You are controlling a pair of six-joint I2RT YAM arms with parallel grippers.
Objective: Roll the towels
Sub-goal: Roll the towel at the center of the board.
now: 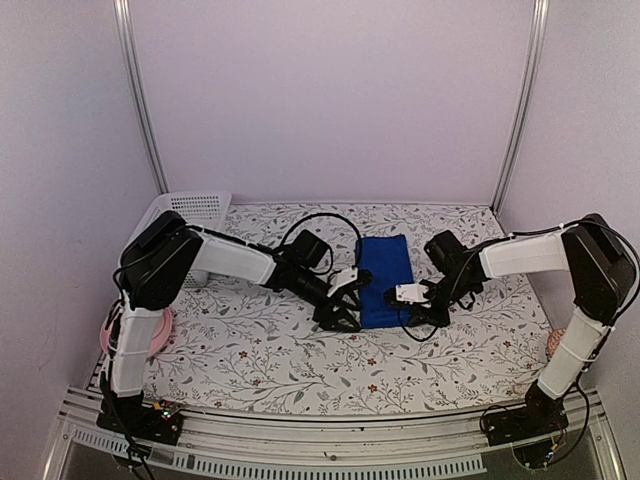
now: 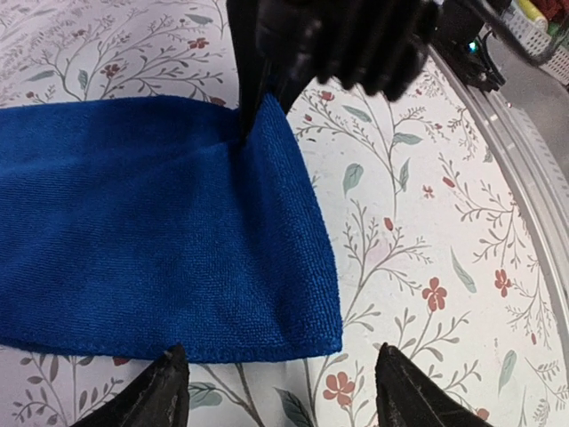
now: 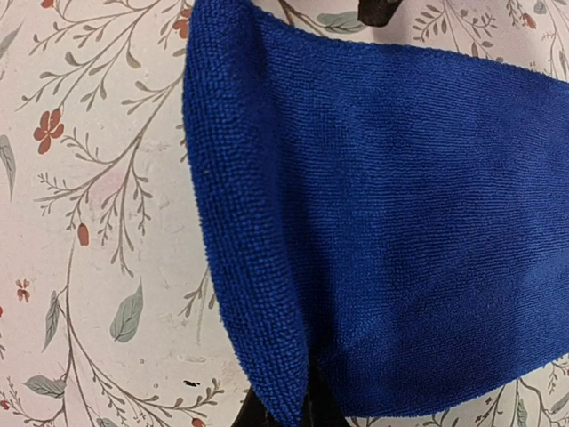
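A royal-blue towel [image 1: 385,280] lies flat on the floral tablecloth in the middle of the table, its long side running away from the arms. My left gripper [image 1: 343,315] is at the towel's near left corner. In the left wrist view it [image 2: 280,391] stands open, fingertips just clear of the towel's [image 2: 151,231] hemmed edge, with nothing between them. My right gripper [image 1: 410,300] is shut on the near right corner. In the right wrist view a pinched fold of the towel [image 3: 400,205] rises from the gripper [image 3: 293,414], lifted slightly off the cloth.
A white slotted basket [image 1: 190,212] stands at the back left behind the left arm. A pink object [image 1: 158,335] lies at the left edge and a small one [image 1: 553,343] at the right edge. A metal rail [image 1: 330,440] runs along the near edge.
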